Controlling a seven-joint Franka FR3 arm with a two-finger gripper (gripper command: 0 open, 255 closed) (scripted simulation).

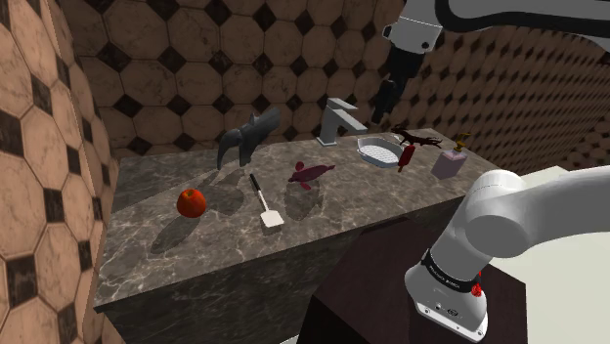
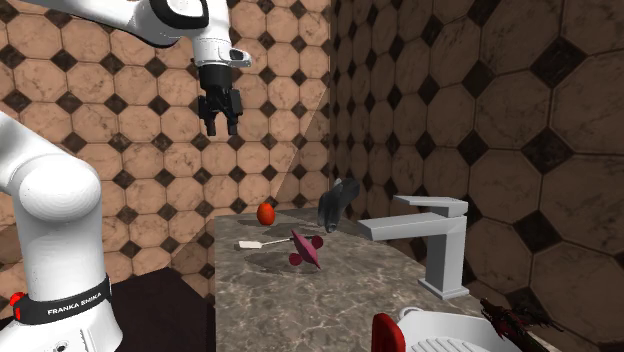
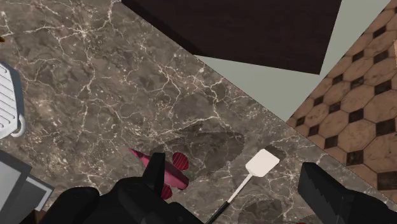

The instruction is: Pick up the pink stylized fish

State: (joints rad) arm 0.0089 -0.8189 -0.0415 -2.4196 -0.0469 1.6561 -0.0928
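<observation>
Marble, dark with pale veins, tops the desk [image 1: 156, 249]. The fish [image 1: 311, 173] lies on it roughly midway along, a deep pink running to maroon, with a pointed body and rounded fins. Nothing touches it.

Just beside it, toward the shoulder view's left, lies a white spatula [image 1: 266, 203] with a thin dark handle. Further that way sits a red apple [image 1: 192, 202]. Behind those two, close to the tiled wall, stands a grey figure [image 1: 249, 135] shaped like a leaping sea animal. On the fish's other side a grey tap [image 1: 339, 121] rises at the back of the desk. Past it come a white ribbed dish [image 1: 379, 150], a dark red object [image 1: 415, 140] I cannot make out, and a pale bottle [image 1: 451, 159] near the far end.

The tool [image 1: 383, 106] hangs high in the air, well above the desk. In the shoulder view it sits over the stretch between tap and dish. Its two black fingers [image 3: 149, 184] stand apart, with nothing between them.

Seen down along the tool, the fish lies far below beside one finger, and the spatula's blade shows between the two fingers, both flat on the marble. In the second exterior view the tool shows against the brown tiles, and the fish lies between the spatula and the tap, well apart from the tool.
</observation>
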